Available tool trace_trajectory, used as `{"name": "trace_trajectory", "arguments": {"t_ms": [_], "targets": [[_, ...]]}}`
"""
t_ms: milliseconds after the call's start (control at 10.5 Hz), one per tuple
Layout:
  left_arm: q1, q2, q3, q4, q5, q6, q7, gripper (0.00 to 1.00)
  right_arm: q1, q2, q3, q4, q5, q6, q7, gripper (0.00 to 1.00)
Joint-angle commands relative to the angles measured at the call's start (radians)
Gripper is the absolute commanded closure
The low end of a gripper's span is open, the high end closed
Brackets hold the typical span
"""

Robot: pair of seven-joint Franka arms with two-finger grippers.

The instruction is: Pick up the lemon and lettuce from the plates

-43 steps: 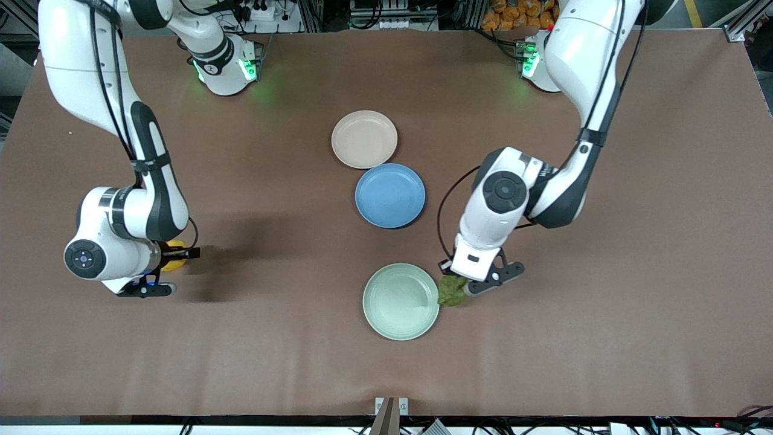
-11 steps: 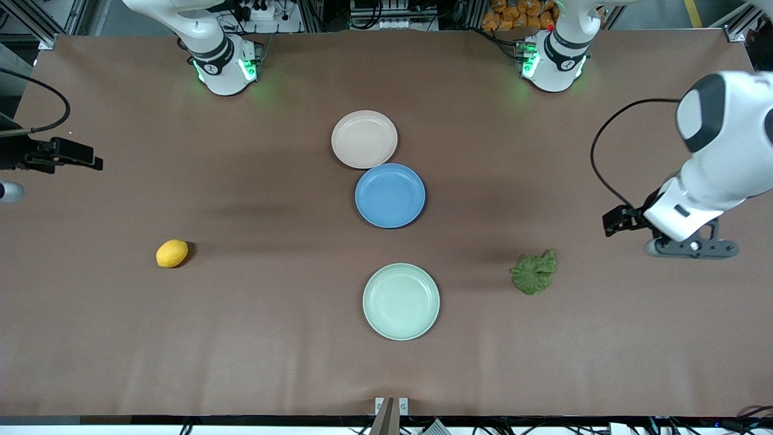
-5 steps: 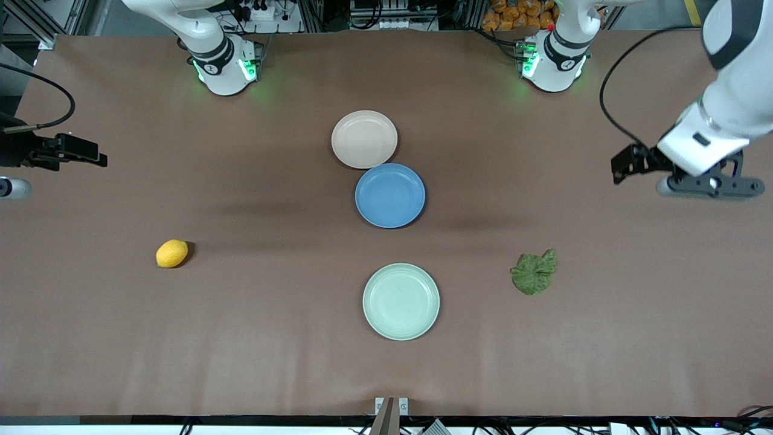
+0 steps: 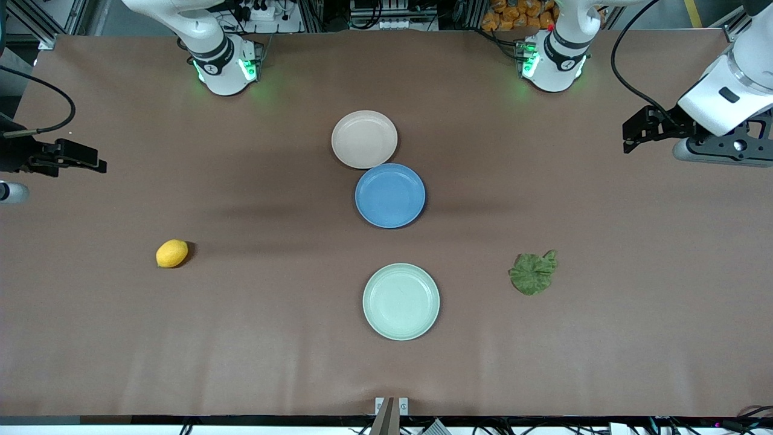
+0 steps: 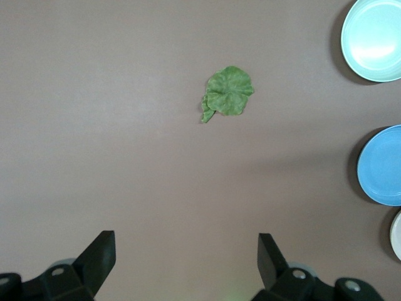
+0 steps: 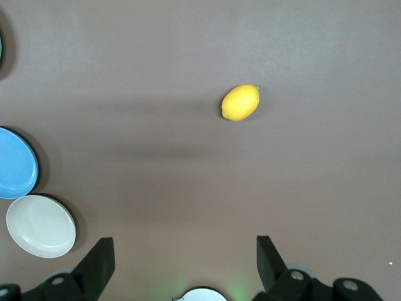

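Not much looks able to go wrong now. The lettuce (image 4: 532,273) and the lemon (image 4: 172,253) are both off the plates and lie on the bare desk (image 4: 272,362), so the job looks done.

The lemon is round. I think a bump to the desk could make it roll. The lettuce is thin and light, so a low pass of an arm could push it or flip it. An arm that dips low over the middle could also knock a plate.

The nearest plate is the mint plate (image 4: 401,302). Nothing is in it. The lettuce lies a bit farther than it, well apart, toward the left arm's end. The lemon lies about as far, well apart, toward the right arm's end.

Farther on is the blue plate (image 4: 390,196), with nothing in it. The beige plate (image 4: 364,139) is farthest. It touches the blue plate's rim and has nothing in it too.

The left pincer (image 5: 185,251) hangs over the left arm's end of the desk. It is wide and holds nothing. The right pincer (image 6: 185,251) hangs over the right arm's end, also wide and holding nothing.
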Motion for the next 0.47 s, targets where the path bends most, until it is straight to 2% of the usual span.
{"name": "trace_trajectory", "arguments": {"t_ms": [0,379], "targets": [[0.008,0.014,0.0,0.025,-0.022,-0.019,0.031,0.0,-0.001,-0.021,-0.001,-0.023,0.0,0.012,0.008,0.0],[0.005,0.015,0.0,0.022,-0.025,-0.02,0.031,0.0,-0.001,-0.021,-0.001,-0.022,-0.015,0.013,0.008,0.0]]}}
